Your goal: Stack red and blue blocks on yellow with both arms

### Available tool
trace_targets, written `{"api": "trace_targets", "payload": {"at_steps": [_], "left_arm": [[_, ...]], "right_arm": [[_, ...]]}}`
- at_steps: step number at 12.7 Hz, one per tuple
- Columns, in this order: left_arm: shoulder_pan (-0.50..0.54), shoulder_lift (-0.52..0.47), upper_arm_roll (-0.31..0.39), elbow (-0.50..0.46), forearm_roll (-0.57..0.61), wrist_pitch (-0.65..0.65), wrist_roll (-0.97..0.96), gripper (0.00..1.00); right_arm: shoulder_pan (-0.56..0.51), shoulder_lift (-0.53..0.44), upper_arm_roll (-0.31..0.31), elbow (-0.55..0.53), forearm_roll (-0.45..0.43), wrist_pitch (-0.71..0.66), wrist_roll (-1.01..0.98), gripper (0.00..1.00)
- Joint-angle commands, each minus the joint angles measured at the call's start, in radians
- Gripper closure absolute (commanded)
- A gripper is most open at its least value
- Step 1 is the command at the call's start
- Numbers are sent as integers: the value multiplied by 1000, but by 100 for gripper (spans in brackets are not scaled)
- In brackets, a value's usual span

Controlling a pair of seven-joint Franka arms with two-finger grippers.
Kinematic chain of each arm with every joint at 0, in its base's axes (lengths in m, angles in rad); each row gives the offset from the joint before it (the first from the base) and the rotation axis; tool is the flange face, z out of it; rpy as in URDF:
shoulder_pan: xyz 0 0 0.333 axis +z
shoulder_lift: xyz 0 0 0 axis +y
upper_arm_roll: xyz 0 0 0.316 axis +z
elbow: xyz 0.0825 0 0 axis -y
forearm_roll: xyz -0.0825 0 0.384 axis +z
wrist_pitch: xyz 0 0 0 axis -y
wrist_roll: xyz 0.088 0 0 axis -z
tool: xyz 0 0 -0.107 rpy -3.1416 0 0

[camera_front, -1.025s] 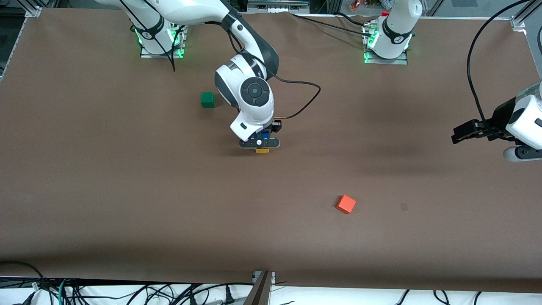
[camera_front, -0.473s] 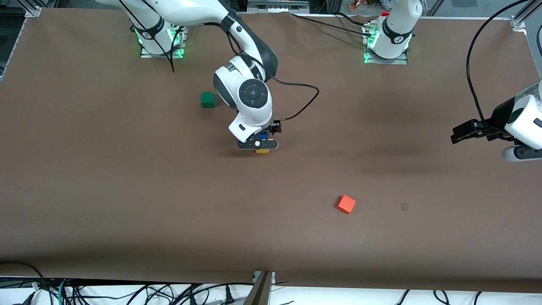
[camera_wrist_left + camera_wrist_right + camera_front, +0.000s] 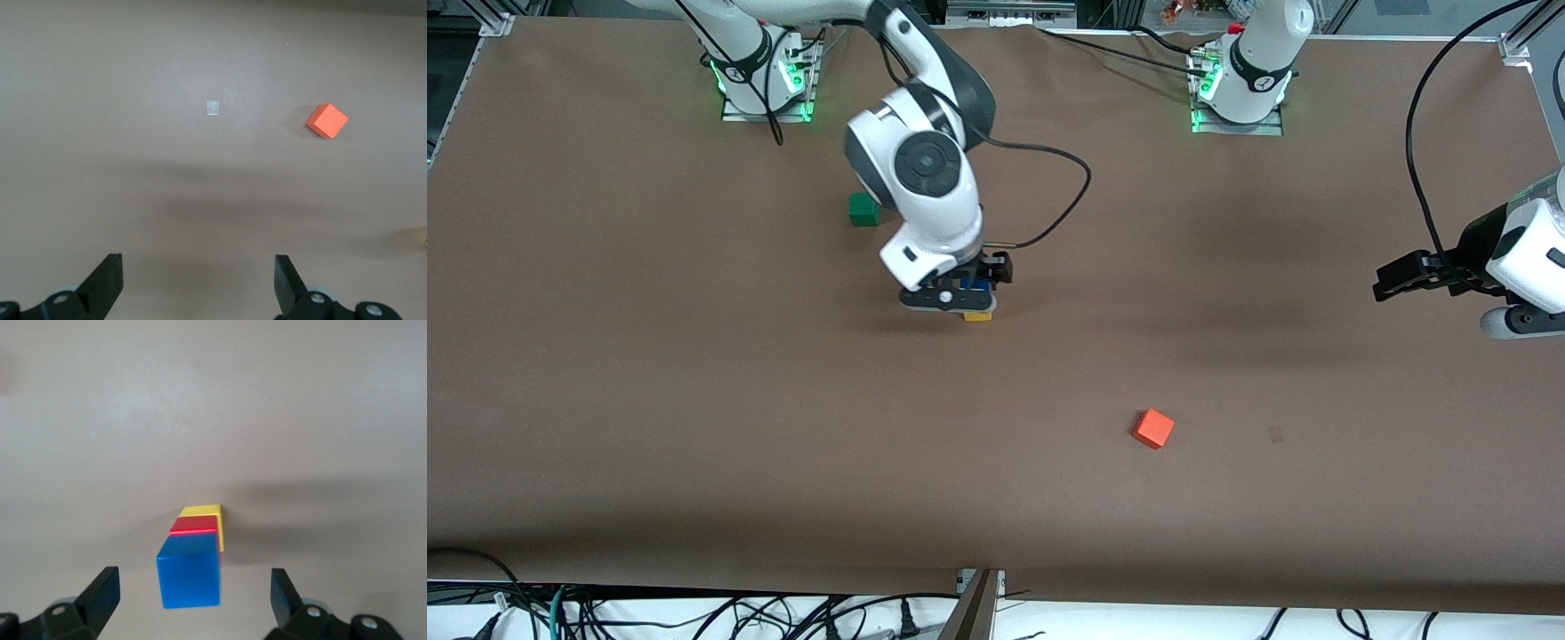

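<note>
The blue block tops a stack, with the red block under it and the yellow cube at the base on the table. My right gripper hangs just above the stack, open, its fingers apart from the blue block on both sides. In the front view the right gripper covers most of the stack; only a bit of the blue block and of the yellow cube shows. My left gripper waits in the air at the left arm's end of the table, open and holding nothing.
An orange cube lies nearer the front camera than the stack, toward the left arm's end; it also shows in the left wrist view. A green cube sits close by the right arm's wrist. A small pale mark lies beside the orange cube.
My right gripper has opened and let go of the blue block, then lifted a little, its wrist swinging toward its own base. The stack stays put. The left arm has not moved.
</note>
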Motion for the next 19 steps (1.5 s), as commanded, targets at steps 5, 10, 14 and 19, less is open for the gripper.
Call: {"api": "trace_targets", "payload": {"at_steps": [5,10,14,19], "left_arm": [[-3,17,4,34,-4,-8,20,0],[-3,17,4,32,-4,-8,18,0],[-4,17,4,34,-4,-8,18,0],[-4,17,4,34,-4,-8,18,0]], "right_arm": [[-5,-210,-65,-18,10,-210,-31,0],[-6,-343,-158,-35,24,-389,-186,0],[-18,-519,-275,-168,21,-477,-322,0],[-364,-569,-109,-249,-73,-471,-558,0]]}}
